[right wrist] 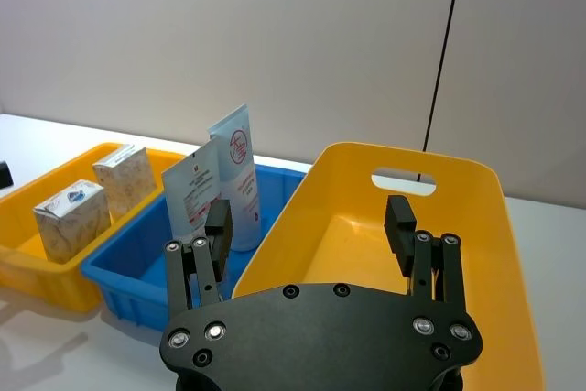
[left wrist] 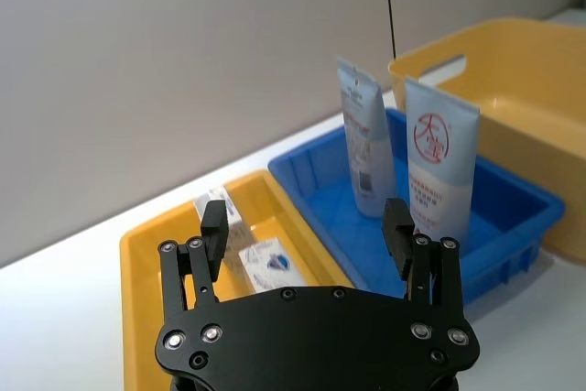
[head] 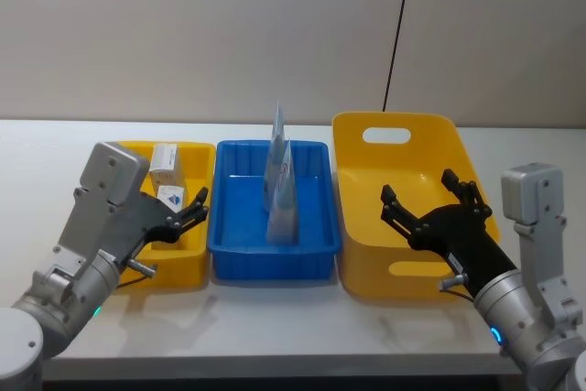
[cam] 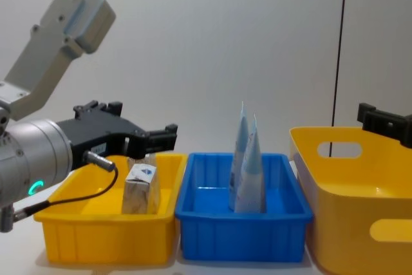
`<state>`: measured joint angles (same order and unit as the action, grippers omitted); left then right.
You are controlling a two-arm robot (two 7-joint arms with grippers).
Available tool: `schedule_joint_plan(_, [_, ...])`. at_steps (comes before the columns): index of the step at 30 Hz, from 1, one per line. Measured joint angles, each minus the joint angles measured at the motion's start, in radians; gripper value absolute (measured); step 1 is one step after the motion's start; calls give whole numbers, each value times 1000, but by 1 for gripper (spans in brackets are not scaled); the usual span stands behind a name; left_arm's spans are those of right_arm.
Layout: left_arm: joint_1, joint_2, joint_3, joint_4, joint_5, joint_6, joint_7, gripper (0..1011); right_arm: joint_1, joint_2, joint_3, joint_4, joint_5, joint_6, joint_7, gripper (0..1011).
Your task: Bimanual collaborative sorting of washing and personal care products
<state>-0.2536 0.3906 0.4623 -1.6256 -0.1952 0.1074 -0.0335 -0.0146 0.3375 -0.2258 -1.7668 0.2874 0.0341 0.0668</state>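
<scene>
Two tall pale-blue tubes (head: pixel 277 148) (head: pixel 284 200) stand upright in the blue tray (head: pixel 275 263). The yellow tray (head: pixel 174 272) holds a white pack with a blue mark (head: pixel 170 197) and, behind it, a beige speckled pack (head: pixel 165 160). My left gripper (head: pixel 200 206) hovers open over the yellow tray's near right part, just in front of the white pack, holding nothing. Above the big yellow basket (head: pixel 352 180), my right gripper (head: pixel 419 191) is open and holds nothing. The left wrist view shows both packs (left wrist: pixel 273 263) (left wrist: pixel 220 206) between its open fingers.
The three containers stand side by side on a white table (head: pixel 275 327), close to a pale wall. A black seam runs down the wall behind the basket. The basket's inside (right wrist: pixel 366 235) shows bare.
</scene>
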Motion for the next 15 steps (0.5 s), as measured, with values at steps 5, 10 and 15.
schedule_joint_plan(5, [-10,7,4,-3,0,65,-13,1001,0,0,0,0,0,0,0,1002])
schedule_joint_plan(10, [-19,11,8,-5,0,140,-24,1001,0,0,0,0,0,0,0,1002])
schedule_joint_plan(15, [-34,11,12,-1,2,226,-29,1001,0,0,0,0,0,0,0,1002])
